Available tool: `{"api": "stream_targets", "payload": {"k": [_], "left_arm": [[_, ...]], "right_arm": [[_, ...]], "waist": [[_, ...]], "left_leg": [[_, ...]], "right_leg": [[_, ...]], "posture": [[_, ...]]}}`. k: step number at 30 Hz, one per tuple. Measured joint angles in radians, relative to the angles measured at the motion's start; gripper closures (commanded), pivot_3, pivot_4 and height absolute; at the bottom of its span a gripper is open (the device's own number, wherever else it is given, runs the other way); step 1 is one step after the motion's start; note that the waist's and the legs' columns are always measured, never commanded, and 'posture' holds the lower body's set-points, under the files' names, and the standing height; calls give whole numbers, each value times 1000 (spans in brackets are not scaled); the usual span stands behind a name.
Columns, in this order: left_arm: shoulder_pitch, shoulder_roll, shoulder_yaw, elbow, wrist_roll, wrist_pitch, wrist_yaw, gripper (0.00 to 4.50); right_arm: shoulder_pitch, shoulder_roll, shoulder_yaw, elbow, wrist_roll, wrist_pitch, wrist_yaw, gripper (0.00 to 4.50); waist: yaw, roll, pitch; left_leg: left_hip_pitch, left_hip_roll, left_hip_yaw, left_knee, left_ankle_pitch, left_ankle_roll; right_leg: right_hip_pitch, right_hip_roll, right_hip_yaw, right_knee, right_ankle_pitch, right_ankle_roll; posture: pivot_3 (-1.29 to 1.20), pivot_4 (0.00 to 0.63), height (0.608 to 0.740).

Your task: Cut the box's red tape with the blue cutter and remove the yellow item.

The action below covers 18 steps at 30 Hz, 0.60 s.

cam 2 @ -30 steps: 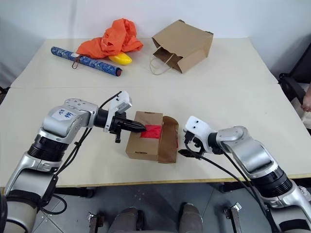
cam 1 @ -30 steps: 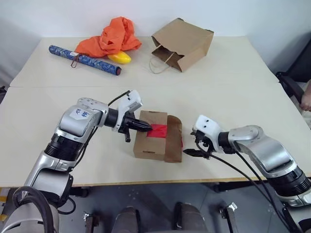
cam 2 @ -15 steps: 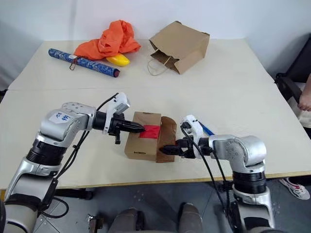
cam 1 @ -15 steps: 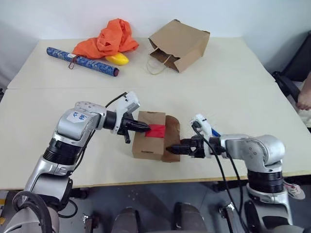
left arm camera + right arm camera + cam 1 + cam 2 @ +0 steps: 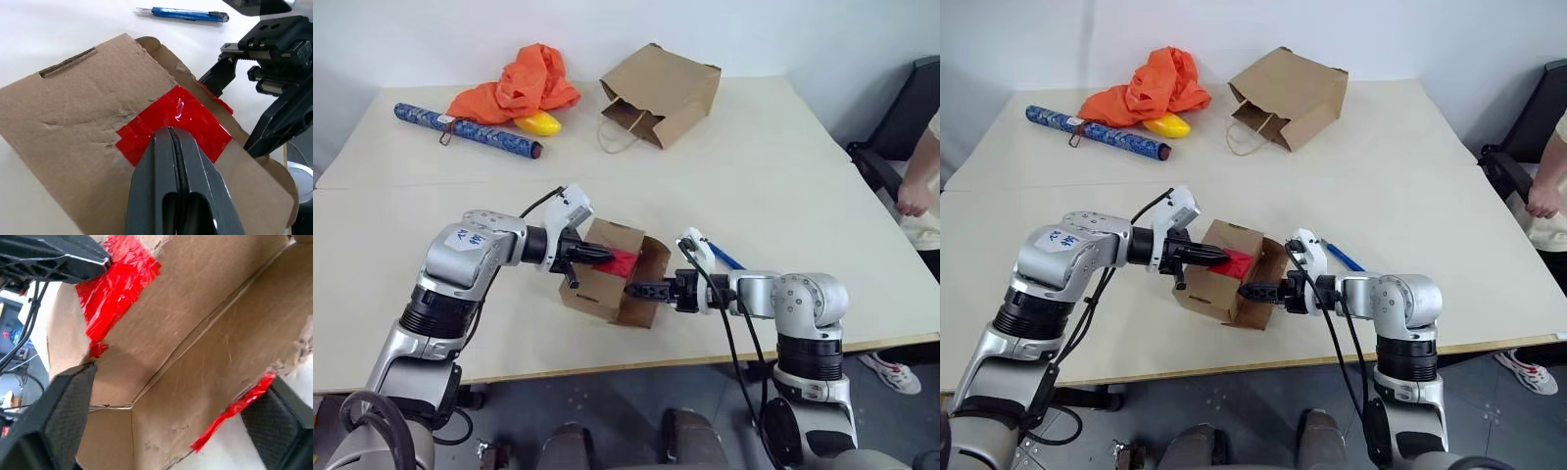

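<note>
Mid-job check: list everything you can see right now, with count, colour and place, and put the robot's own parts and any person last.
box: one, brown cardboard, near middle of the table, flap open toward the right gripper
red tape: one strip, red, on the box top, torn at the flap edge
blue cutter: one, blue, lying on the table behind the right arm
paper bag: one, brown, far side, on its side
orange cloth: one, orange, far left, bunched
glossy yellow object: one, yellow, against the cloth
patterned roll: one, blue, far left
table: one, cream
left gripper: black, shut, tips on the red tape
right gripper: black, open, at the box's open flap
person: one, at the right edge
</note>
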Motion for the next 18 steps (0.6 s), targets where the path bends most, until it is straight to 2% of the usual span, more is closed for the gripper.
{"api": "stream_targets", "payload": {"k": [3, 6, 10, 14, 18], "left_arm": [[0, -1, 0, 0, -4, 0, 2, 4500], [1, -1, 1, 0, -11, -1, 5, 4500], [3, -1, 5, -2, -16, -3, 7, 4500], [13, 0, 10, -9, -22, -4, 11, 4500], [17, 1, 12, -12, -31, -14, 8, 4500]], "right_arm": [[-5, 30, -11, 12, -7, 11, -37, 1923], [-6, 94, -69, 8, -25, 41, -117, 3059], [6, 161, -130, -15, -33, 62, -204, 4301], [25, 235, -202, -77, -24, 67, -308, 4408], [33, 265, -268, -118, 54, 67, -430, 4408]], "waist": [[1, 0, 0], [3, 0, 0], [4, 0, 0], [5, 1, 0], [5, 2, 2]], "left_leg": [[0, 0, 0, 0, 0, 0], [-2, 0, 0, 0, 0, 0], [-4, 0, 0, 0, 0, 0], [-4, 0, 0, 0, 0, 0], [-5, 0, 0, 0, 0, 0]], "right_leg": [[0, 0, 0, 0, 0, 0], [-2, 0, 0, 0, 0, 0], [-3, 0, 0, 0, 0, 0], [-3, 0, 0, 0, 0, 0], [-3, 0, 0, -1, 0, 0]], "posture": [[0, 150, 740], [0, 150, 740], [0, 150, 740], [0, 150, 740], [0, 150, 740]]}}
